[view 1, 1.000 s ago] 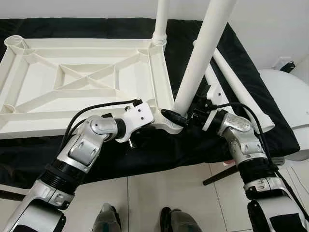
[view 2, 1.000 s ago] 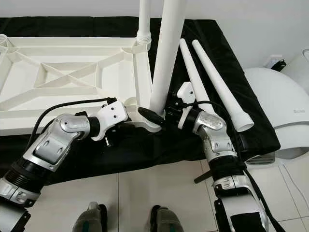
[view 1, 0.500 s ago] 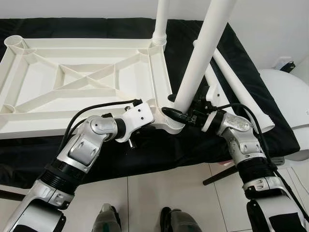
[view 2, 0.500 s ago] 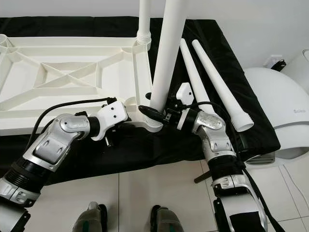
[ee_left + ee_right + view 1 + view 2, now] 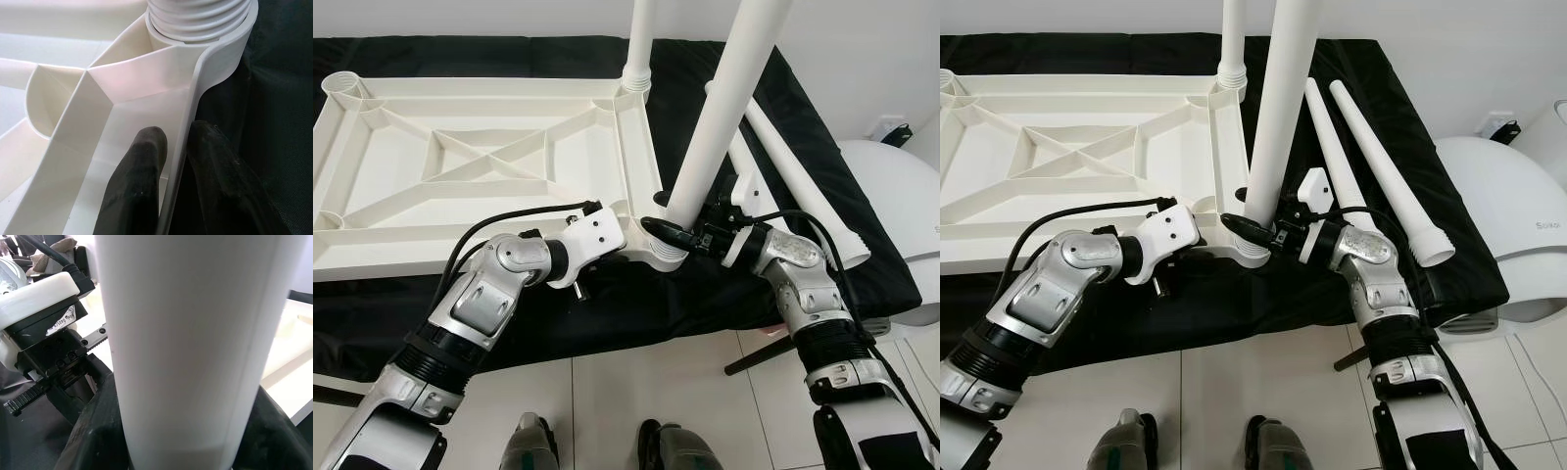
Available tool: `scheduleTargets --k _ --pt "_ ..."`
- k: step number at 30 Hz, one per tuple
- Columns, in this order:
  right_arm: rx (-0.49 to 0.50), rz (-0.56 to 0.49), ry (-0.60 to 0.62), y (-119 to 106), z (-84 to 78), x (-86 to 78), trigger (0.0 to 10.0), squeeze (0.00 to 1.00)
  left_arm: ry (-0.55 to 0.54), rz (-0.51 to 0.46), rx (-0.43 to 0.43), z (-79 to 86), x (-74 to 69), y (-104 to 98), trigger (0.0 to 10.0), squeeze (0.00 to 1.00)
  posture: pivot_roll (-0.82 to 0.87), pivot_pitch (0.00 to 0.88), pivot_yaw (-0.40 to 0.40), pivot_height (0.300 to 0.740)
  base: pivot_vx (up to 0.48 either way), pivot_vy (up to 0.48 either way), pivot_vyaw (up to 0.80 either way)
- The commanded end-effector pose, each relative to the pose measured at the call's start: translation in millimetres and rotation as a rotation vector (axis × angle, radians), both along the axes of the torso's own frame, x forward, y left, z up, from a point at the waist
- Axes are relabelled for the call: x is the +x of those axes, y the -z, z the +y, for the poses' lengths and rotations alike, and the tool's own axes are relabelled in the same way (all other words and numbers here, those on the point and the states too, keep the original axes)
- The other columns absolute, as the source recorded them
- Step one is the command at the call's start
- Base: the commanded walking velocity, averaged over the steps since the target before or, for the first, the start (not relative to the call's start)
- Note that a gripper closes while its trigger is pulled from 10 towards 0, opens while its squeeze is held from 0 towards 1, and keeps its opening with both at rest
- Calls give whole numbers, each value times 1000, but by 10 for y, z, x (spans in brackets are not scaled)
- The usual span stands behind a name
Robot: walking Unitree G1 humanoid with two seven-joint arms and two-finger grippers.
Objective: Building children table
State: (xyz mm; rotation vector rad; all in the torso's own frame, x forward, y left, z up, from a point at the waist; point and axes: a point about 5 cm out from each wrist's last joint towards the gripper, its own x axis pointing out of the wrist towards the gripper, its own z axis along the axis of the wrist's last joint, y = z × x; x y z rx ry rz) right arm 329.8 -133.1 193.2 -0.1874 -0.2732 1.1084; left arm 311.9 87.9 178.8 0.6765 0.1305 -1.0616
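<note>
Risk first: the leg (image 5: 720,117), clamped by the right gripper (image 5: 677,235) in the corner socket (image 5: 661,257) of the upside-down tabletop (image 5: 480,166), leans and may cross-thread. The left gripper (image 5: 171,161) pinches the rim there. That corner overhangs the black cloth (image 5: 862,264); two spare legs (image 5: 1371,157) crowd the right.

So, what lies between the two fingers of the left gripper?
The left wrist view shows the outer rim wall of the white tabletop frame between the left gripper's fingers, which pinch it just below the corner socket.
</note>
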Motion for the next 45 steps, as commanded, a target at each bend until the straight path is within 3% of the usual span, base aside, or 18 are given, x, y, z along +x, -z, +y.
scheduleTargets --k 1,18,36,45 --pt "5 3 2 36 18 -44 10000 0 60 -44 -7 -97 -32 -121 10000 0 47 188 -25 740 0 0 0" --pt "70 -2 70 40 10 -156 10000 0 17 -35 -15 -83 22 -132 10000 0 38 198 -20 740 0 0 0" --pt "105 -15 169 51 15 -253 10000 0 -123 -28 -47 -79 145 -164 10000 0 29 203 -10 740 0 0 0" --pt "112 0 187 92 99 -296 10000 0 -190 -37 -72 -76 187 -210 10000 0 35 201 -15 740 0 0 0"
